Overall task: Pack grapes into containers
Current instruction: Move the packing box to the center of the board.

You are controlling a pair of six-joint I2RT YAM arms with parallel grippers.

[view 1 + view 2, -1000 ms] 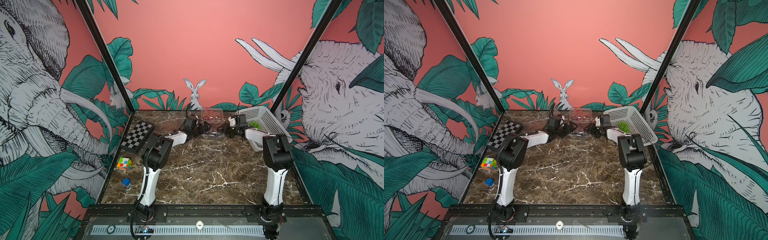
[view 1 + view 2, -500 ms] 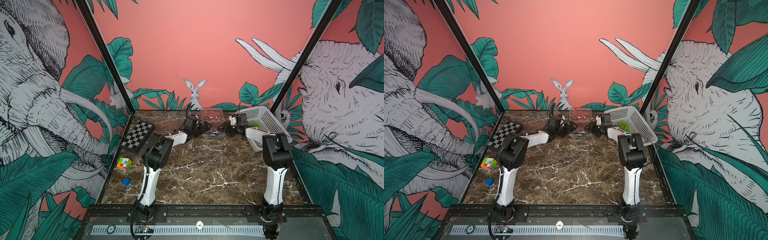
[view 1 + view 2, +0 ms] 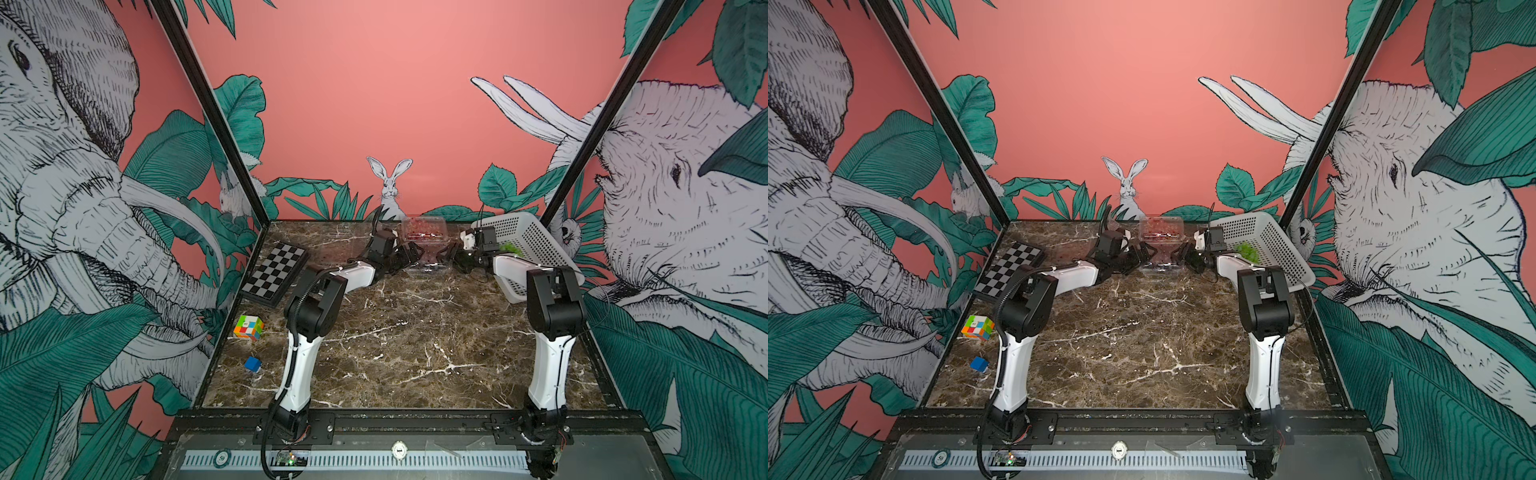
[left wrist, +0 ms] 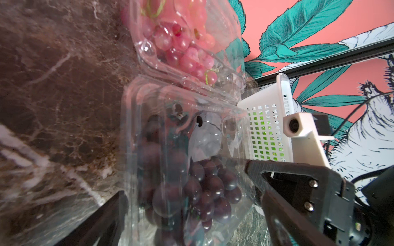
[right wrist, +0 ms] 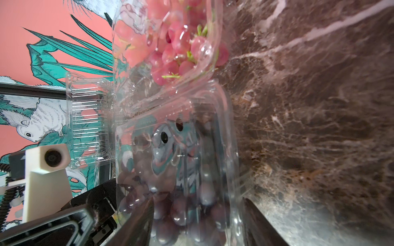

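In both top views, two arms reach to the back of the tabletop (image 3: pixel 415 332). The left pincer (image 3: pixel 409 252) is spread wide and the right pincer (image 3: pixel 451 254) part open, flanking a clear container (image 3: pixel 428 266). A second container (image 3: pixel 424 228) stands behind it, and one white basket (image 3: pixel 536 241) with green grapes (image 3: pixel 1246 249) sits beside.

Left wrist view: dark grapes (image 4: pixel 204 187) lie in the clear container and red grapes (image 4: pixel 181 49) in the second container, rims touching.

Right wrist view: a third container (image 5: pixel 85 119) looks empty.

Basket (image 3: pixel 536 243) near containers (image 3: pixel 424 230); front tabletop (image 3: pixel 415 332) open.
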